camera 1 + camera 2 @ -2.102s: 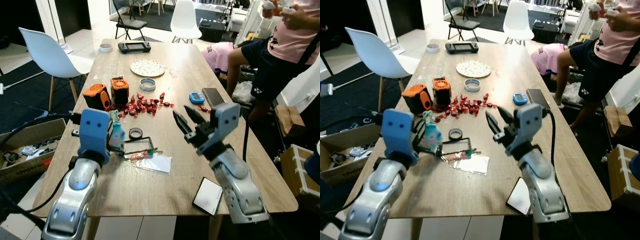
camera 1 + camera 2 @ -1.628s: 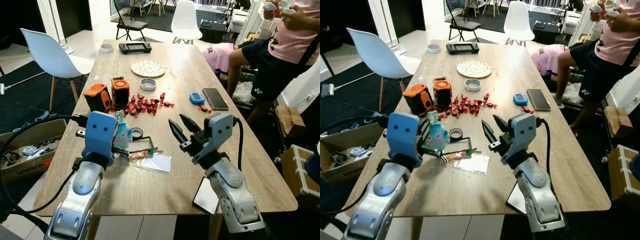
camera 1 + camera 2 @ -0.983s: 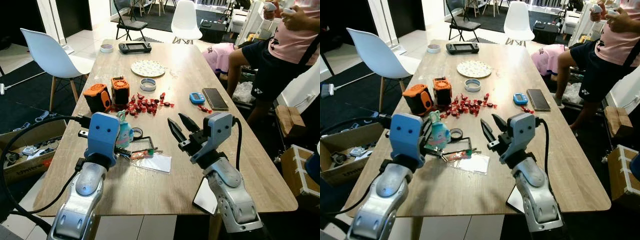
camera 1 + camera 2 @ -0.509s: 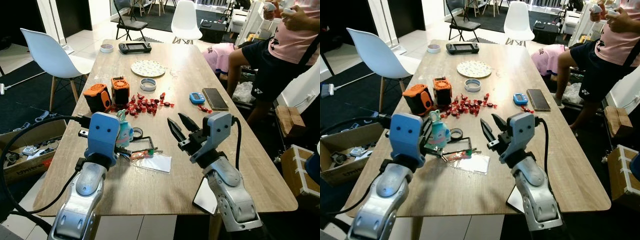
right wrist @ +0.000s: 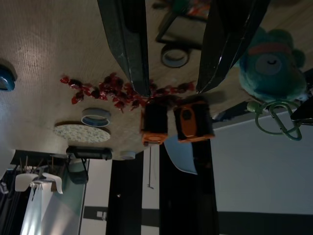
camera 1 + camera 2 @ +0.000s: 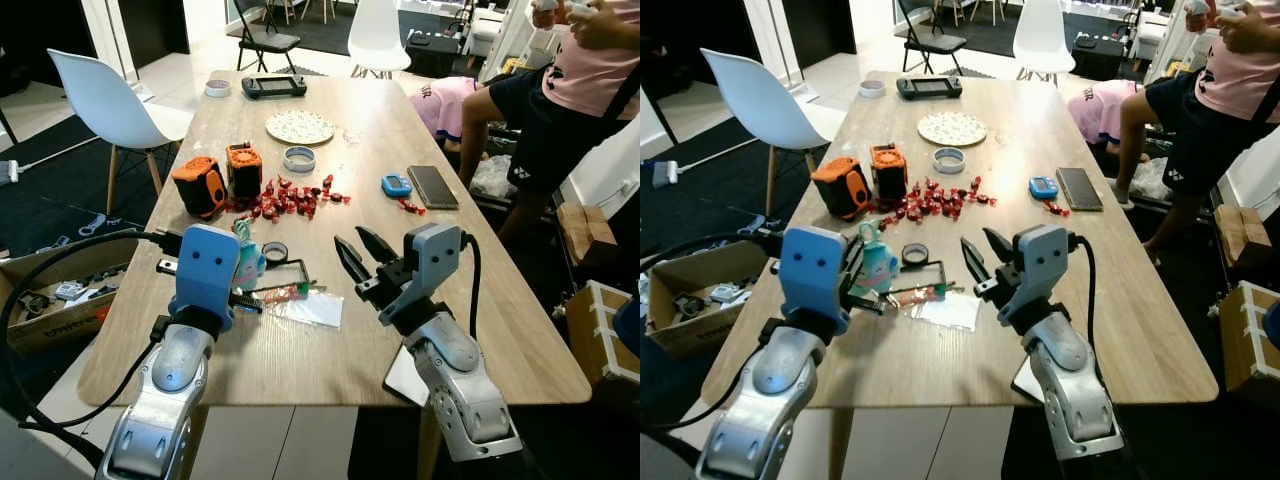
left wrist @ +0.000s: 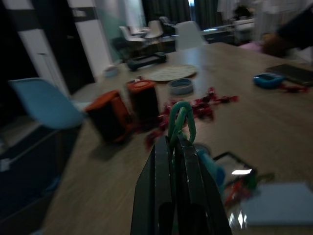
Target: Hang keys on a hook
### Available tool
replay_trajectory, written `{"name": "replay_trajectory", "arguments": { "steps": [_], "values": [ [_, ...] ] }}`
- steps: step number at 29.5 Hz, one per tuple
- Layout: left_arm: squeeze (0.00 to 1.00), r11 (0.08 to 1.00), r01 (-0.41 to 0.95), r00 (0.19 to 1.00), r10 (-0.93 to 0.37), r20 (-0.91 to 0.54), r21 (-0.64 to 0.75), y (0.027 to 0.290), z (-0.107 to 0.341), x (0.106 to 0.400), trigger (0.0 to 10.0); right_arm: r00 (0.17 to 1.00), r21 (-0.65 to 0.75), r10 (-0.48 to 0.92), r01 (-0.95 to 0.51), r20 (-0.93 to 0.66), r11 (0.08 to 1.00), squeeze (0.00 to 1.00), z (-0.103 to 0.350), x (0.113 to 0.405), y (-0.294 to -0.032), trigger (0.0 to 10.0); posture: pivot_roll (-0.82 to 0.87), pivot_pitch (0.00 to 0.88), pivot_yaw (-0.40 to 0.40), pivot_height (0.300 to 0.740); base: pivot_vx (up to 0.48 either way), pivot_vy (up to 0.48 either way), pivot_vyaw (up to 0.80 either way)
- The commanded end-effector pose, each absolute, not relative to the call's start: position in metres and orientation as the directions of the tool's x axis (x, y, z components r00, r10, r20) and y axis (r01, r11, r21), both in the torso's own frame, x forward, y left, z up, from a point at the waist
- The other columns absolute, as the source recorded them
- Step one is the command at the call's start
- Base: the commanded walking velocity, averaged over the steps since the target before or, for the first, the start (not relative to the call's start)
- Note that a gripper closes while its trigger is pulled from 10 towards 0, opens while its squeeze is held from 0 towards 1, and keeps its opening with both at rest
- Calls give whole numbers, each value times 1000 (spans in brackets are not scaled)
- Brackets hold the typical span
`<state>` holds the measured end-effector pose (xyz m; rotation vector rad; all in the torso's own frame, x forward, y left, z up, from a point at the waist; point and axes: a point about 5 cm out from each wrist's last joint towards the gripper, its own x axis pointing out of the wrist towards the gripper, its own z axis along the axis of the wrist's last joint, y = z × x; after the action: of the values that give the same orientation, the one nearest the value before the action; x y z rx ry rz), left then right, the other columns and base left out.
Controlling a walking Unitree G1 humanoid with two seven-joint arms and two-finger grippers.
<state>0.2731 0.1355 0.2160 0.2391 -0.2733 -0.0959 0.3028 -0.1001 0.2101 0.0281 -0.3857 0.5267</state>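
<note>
A long wooden table [image 6: 350, 150] stands on a pale tiled floor [image 6: 185, 70] with a dark mat [image 6: 50, 160] to its left. White chairs [image 6: 100, 95] stand around it, and a cardboard box [image 6: 45, 305] sits on the floor.

Parted right tool [image 5: 172, 46] faces plush keyring [image 5: 267, 68], orange boxes [image 5: 177, 123]

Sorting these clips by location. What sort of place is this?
Probably an open-plan office or lab: a long wooden table cluttered with gadgets, white shell chairs, a seated person.
</note>
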Motion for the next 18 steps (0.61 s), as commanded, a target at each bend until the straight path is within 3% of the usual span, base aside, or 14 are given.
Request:
{"name": "replay_trajectory", "arguments": {
  "steps": [1, 18],
  "values": [
    [0, 966, 72, 956, -138, 259, 250, 132, 214, 271, 10000, 795, -77, 485, -493, 365, 867, 0, 208, 302, -100, 10000, 140, 125, -62, 740, -412, 0, 0],
    [0, 964, 70, 957, -138, 256, 257, 134, 213, 270, 10000, 791, -79, 491, -499, 365, 863, 0, 207, 303, -98, 10000, 145, 122, -62, 740, -384, 0, 0]
  ]
}}
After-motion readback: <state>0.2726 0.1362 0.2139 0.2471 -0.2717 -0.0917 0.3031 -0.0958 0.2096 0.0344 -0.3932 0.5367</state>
